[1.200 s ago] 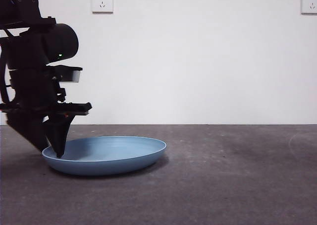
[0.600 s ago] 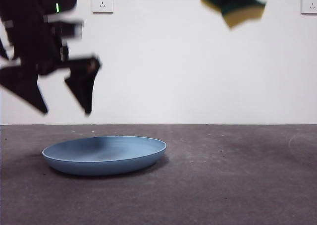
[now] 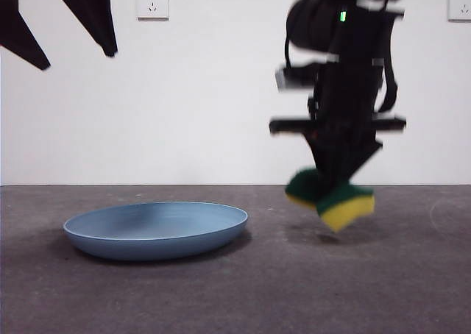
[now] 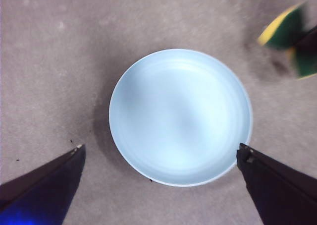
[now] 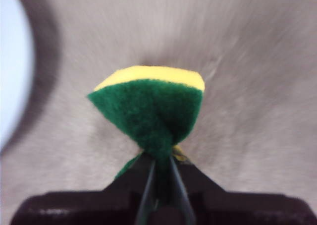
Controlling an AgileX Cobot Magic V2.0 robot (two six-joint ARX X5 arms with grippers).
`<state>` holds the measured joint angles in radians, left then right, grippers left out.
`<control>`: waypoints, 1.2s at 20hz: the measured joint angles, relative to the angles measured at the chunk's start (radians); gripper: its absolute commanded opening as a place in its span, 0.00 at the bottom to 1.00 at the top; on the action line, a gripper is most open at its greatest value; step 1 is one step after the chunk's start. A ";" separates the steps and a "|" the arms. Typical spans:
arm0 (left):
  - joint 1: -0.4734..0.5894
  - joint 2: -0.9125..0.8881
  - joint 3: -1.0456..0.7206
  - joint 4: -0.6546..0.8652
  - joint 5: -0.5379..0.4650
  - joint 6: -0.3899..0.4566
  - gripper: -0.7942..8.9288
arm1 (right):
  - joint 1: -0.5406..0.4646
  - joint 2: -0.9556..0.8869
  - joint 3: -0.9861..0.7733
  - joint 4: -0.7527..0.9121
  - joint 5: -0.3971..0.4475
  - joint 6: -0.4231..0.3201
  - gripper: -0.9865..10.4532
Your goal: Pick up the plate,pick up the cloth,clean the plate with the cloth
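Grey, matte table (image 3: 235, 290) runs back to a plain white wall carrying two sockets. On the left half of the table rests the plate (image 3: 156, 229), flat on its base, light blue, with nothing in it; the left wrist view shows its whole round rim from above. The left end effector (image 3: 77, 32) hangs high above the plate near the upper left corner of the front view, jaws spread wide and holding nothing, one jaw tip to each side of the plate in its own camera. The right end effector (image 3: 331, 194) is low on the right, jaws pinched narrow on the sponge (image 3: 331, 198), which is squeezed at its middle so the green scouring face bulges outward with the yellow foam behind it. The sponge hangs just above the table, clear of it as far as the blurred front view shows, and to the right of the plate with a bare strip of table between them. The governing relation: the plate lies to the left of the held sponge, so the wiping arm would need to travel leftward, while the plate itself has been released and rests on the table; the left end effector, directly overhead, is the nearer one to the plate.
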<state>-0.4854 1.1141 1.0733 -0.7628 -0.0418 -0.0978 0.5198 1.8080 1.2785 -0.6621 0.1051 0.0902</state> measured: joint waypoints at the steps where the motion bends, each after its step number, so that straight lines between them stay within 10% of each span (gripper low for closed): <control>1: -0.002 -0.013 0.000 -0.008 0.000 0.000 0.66 | -0.010 0.021 0.000 0.000 -0.029 0.000 0.17; 5: -0.003 -0.019 0.000 -0.028 -0.001 0.000 0.66 | -0.031 0.042 0.000 -0.001 -0.073 0.003 0.59; 15: -0.003 -0.019 0.000 -0.021 -0.002 0.000 0.66 | -0.036 0.042 0.000 -0.027 -0.076 0.007 0.58; 18: -0.003 -0.019 0.000 -0.021 -0.013 0.000 0.60 | -0.036 0.002 0.000 -0.063 -0.076 0.007 0.46; 21: -0.003 -0.019 0.000 -0.020 -0.056 0.001 0.05 | -0.036 -0.109 0.000 -0.117 -0.076 0.007 0.07; 24: -0.003 -0.019 0.000 0.005 -0.060 0.021 0.07 | -0.036 -0.225 0.000 -0.132 -0.076 0.007 0.08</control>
<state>-0.4885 1.0954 1.0733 -0.7582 -0.1017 -0.0769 0.4839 1.5826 1.2781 -0.7937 0.0288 0.0971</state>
